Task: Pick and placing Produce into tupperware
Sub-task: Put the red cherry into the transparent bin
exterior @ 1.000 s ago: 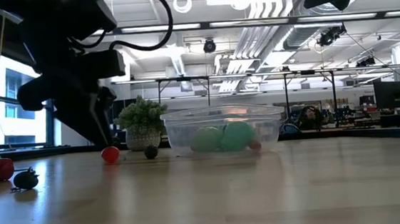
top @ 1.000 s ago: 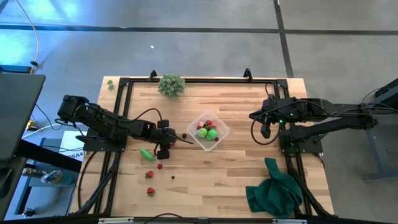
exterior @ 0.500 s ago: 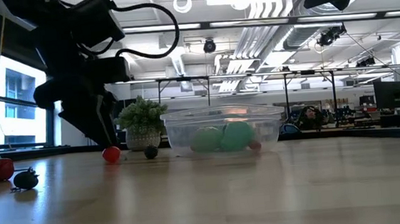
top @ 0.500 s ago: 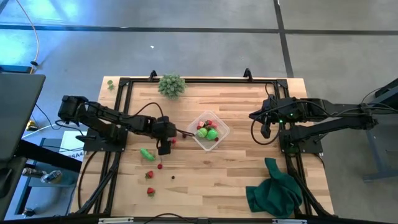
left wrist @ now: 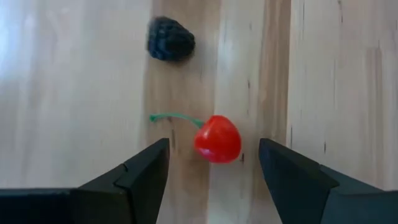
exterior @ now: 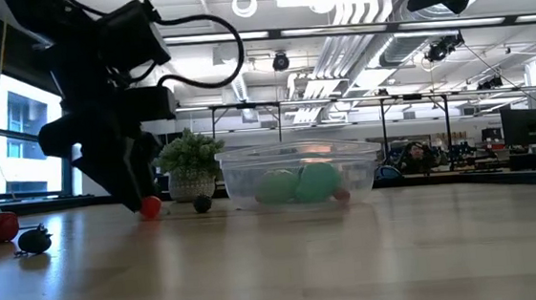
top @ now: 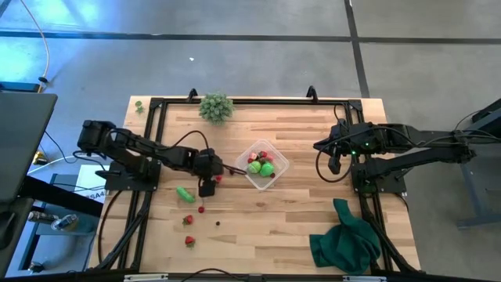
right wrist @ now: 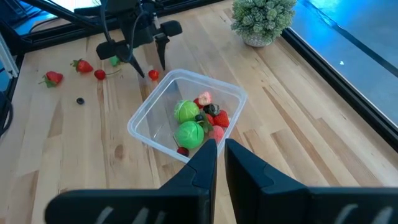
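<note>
Straddling the red cherry (left wrist: 217, 139) with fingers spread, left gripper (left wrist: 212, 171) risks rolling it aside toward the tupperware (top: 263, 164); right gripper (right wrist: 216, 155), nearly closed, idles

cherry (left wrist: 217, 139): bright red, thin green stem
berry (left wrist: 170, 42): near-black, bumpy
table (top: 297, 211): pale wood planks, grain streaks
tupperware (right wrist: 149, 118): clear; green balls + red bits inside
cloth (top: 347, 241): dk green
left gripper (left wrist: 211, 168): black fingers
</note>
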Controlling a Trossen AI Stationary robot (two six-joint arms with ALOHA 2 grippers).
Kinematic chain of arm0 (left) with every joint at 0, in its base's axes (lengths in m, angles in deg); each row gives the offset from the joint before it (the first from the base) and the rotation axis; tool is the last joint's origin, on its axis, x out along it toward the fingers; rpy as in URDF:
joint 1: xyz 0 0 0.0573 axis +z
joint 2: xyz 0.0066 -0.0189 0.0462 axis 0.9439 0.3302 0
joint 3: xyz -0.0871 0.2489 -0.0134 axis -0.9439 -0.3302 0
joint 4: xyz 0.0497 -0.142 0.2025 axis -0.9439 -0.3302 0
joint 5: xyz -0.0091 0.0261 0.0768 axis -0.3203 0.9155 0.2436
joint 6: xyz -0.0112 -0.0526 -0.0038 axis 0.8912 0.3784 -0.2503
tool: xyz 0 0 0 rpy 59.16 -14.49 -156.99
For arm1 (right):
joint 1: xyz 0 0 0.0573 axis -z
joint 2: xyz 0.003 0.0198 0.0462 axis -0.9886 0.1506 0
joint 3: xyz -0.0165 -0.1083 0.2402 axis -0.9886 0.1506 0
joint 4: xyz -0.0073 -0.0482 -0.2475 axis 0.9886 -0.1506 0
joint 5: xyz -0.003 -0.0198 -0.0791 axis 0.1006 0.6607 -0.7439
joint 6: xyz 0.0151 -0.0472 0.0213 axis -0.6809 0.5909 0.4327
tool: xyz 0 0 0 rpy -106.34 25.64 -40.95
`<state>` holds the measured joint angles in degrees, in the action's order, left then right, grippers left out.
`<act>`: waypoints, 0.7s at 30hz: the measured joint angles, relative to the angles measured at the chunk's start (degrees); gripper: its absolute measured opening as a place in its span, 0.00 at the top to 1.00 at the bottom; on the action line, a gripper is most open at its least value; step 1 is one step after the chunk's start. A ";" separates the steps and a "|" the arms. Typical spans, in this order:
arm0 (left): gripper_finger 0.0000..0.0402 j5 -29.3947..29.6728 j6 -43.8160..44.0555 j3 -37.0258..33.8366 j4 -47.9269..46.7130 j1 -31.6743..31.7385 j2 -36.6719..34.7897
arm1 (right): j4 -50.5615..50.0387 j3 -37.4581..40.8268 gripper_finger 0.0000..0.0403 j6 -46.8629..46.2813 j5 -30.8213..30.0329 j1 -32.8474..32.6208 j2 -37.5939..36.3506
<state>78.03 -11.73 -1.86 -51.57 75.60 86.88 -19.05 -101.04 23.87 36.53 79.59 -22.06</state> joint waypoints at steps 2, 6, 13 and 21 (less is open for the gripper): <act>0.41 -0.12 0.17 0.00 1.00 -0.02 0.80 | 0.00 0.00 0.94 0.02 0.02 -0.01 0.02; 0.41 -0.16 0.20 0.00 2.90 -0.02 1.21 | 0.00 0.00 0.94 0.00 0.02 0.02 0.02; 0.41 0.30 0.20 0.00 3.35 0.00 1.69 | 0.00 0.00 0.94 0.02 0.00 -0.01 0.00; 0.41 -0.41 0.49 0.09 3.54 0.00 3.53 | 0.00 0.00 0.94 0.01 0.01 0.00 0.00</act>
<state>77.61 -11.24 -1.78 -48.03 75.60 90.41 -19.05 -101.04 23.87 36.53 79.59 -22.06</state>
